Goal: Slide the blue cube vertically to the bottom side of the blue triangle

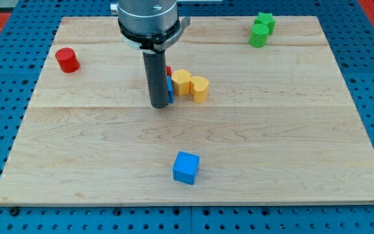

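The blue cube (186,168) sits near the view's bottom, a little right of centre. The blue triangle (170,90) is mostly hidden behind my rod; only a thin blue sliver shows at the rod's right side. My tip (159,104) rests on the board just left of that blue sliver, well above the blue cube and slightly to its left. A small red piece (168,71) peeks out behind the rod.
A yellow hexagon-like block (182,82) and a yellow rounded block (200,89) stand right of the rod. A red cylinder (67,60) is at the upper left. Two green blocks (261,29) sit at the upper right. The wooden board's edge (193,200) runs along the bottom.
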Robot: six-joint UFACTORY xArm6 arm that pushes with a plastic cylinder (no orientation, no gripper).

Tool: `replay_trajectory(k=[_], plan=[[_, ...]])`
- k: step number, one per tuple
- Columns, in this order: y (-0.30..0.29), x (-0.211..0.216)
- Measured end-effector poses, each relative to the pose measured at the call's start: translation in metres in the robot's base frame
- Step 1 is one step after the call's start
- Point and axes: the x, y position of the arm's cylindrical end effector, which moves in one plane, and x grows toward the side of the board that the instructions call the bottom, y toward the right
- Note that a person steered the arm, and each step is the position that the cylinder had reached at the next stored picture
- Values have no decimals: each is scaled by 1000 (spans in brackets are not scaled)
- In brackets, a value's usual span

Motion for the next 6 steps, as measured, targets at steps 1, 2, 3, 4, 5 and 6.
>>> replay_trajectory(k=[1, 2, 3, 4, 5, 6], plan=[[-2, 96], [-52, 166], [15, 172], [105, 146], [77, 101], [47, 124]])
